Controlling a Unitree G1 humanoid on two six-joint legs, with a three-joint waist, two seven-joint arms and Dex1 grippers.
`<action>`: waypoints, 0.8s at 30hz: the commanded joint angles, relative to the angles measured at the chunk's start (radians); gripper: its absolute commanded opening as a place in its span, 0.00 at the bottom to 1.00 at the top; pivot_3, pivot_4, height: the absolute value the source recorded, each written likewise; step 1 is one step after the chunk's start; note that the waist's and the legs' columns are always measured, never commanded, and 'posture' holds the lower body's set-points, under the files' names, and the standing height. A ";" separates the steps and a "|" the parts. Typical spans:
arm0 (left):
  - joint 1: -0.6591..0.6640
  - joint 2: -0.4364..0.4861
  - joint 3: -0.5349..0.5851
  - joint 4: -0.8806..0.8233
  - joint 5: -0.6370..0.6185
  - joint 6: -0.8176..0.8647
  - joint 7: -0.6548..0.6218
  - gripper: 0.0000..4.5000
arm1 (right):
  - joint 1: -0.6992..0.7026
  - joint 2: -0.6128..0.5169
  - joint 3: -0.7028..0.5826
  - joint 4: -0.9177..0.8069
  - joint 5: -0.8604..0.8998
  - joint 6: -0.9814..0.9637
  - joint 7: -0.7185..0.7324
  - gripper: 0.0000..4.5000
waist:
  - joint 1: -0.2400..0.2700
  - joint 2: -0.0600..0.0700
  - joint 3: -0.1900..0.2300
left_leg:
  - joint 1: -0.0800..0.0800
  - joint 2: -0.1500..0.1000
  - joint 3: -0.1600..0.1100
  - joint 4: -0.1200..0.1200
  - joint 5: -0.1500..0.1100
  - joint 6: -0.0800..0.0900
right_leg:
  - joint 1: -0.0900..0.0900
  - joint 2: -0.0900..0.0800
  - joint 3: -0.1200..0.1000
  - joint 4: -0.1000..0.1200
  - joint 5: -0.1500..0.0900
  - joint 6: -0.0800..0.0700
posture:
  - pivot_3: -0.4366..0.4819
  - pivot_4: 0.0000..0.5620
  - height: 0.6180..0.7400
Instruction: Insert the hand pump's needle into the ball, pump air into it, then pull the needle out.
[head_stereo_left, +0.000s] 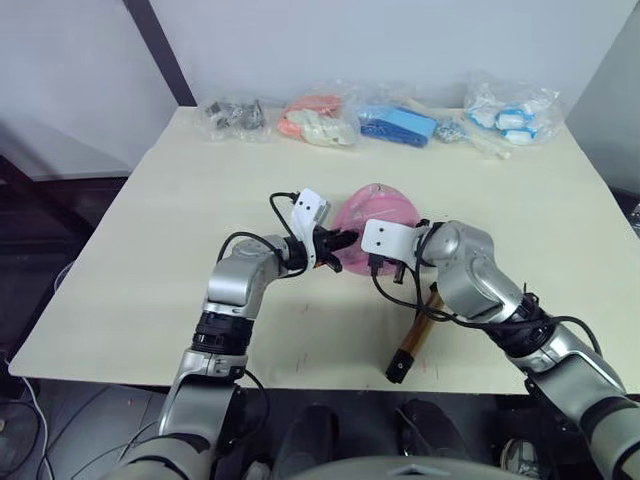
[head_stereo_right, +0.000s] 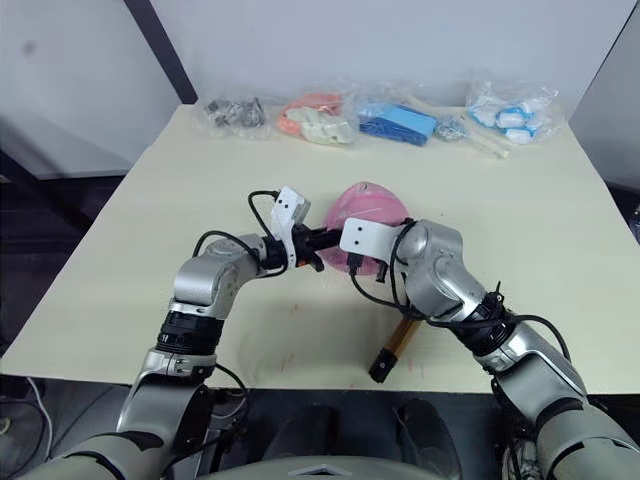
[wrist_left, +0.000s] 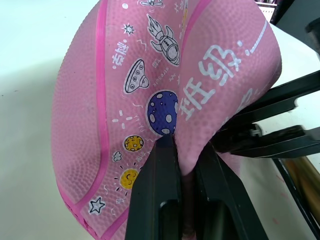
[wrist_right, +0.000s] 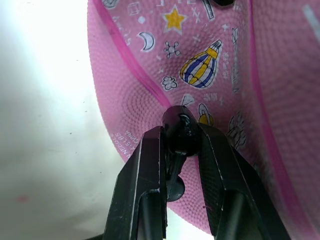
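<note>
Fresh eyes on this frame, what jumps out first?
The pink ball, sagging and creased, sits mid-table with both grippers on it: the left gripper pinches a fold of its skin, and the right gripper holds the needle fitting against its surface. Next, the hand pump lies near the table's front edge, and a row of plastic bags lines the far edge.

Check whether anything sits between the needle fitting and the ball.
Nothing visible does. The right end effector holds the black needle fitting pressed straight against the pink ball; the left end effector pinches a fold of the ball's skin on the other side.
</note>
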 joint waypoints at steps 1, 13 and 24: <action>0.005 -0.001 -0.030 0.061 0.016 0.012 0.023 0.00 | 0.001 0.007 0.012 -0.057 0.051 0.023 0.035 0.08 | 0.001 0.000 0.002 | 0.000 0.000 0.000 0.000 0.000 0.000 | 0.000 0.000 0.000 0.000 0.000 0.000 | 0.48 0.27 1.00; -0.022 0.018 -0.024 0.099 0.000 -0.014 0.025 0.00 | 0.016 -0.004 -0.061 -0.130 0.118 0.050 -0.023 0.08 | 0.014 -0.002 0.016 | -0.003 -0.001 -0.001 0.000 0.002 -0.004 | -0.001 0.000 -0.003 0.000 0.000 0.000 | 0.48 0.27 1.00; -0.027 0.015 -0.034 0.092 -0.005 -0.014 0.028 0.00 | 0.066 -0.033 -0.152 -0.219 0.197 0.035 -0.083 0.08 | 0.019 -0.001 0.017 | -0.013 -0.005 -0.002 0.000 0.003 -0.004 | -0.007 -0.004 -0.006 0.000 0.002 -0.005 | 0.48 0.27 1.00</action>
